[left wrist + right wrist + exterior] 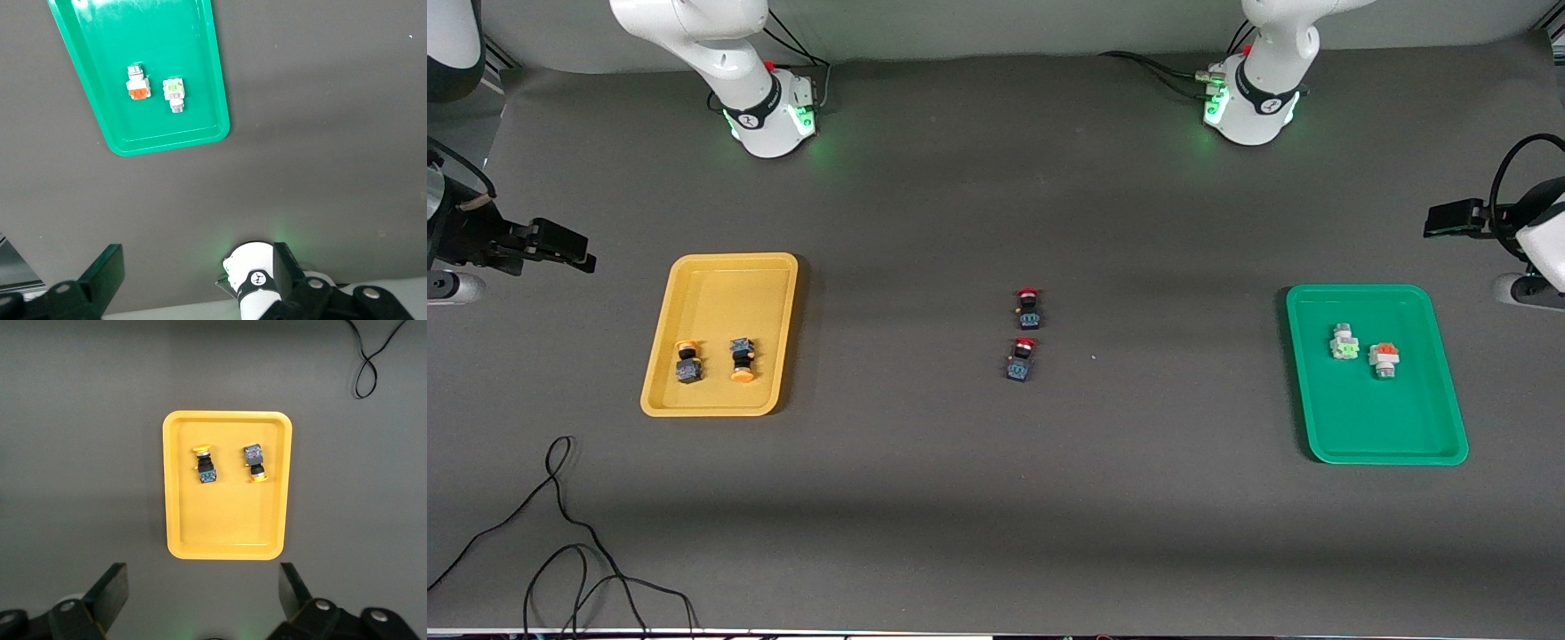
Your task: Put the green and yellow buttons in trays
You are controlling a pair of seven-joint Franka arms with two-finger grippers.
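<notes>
The yellow tray [729, 293] lies toward the right arm's end of the table and holds two yellow-capped dark buttons [687, 363] [742, 359]. They also show in the right wrist view [205, 463] [255, 462] on the tray [227, 520]. The green tray [1387, 418] lies toward the left arm's end and holds a green-marked pale button [1344, 342] and an orange-marked one [1384, 358]. They show in the left wrist view [173, 93] [137, 85] too. My right gripper [560, 244] [202, 590] and my left gripper [1449, 218] [197, 273] hang high, open and empty.
Two red-capped dark switches [1029, 308] [1022, 359] lie at the table's middle, one nearer the front camera than the other. A black cable [560, 533] loops on the table near the front edge at the right arm's end. The left arm's base [257, 280] shows in its wrist view.
</notes>
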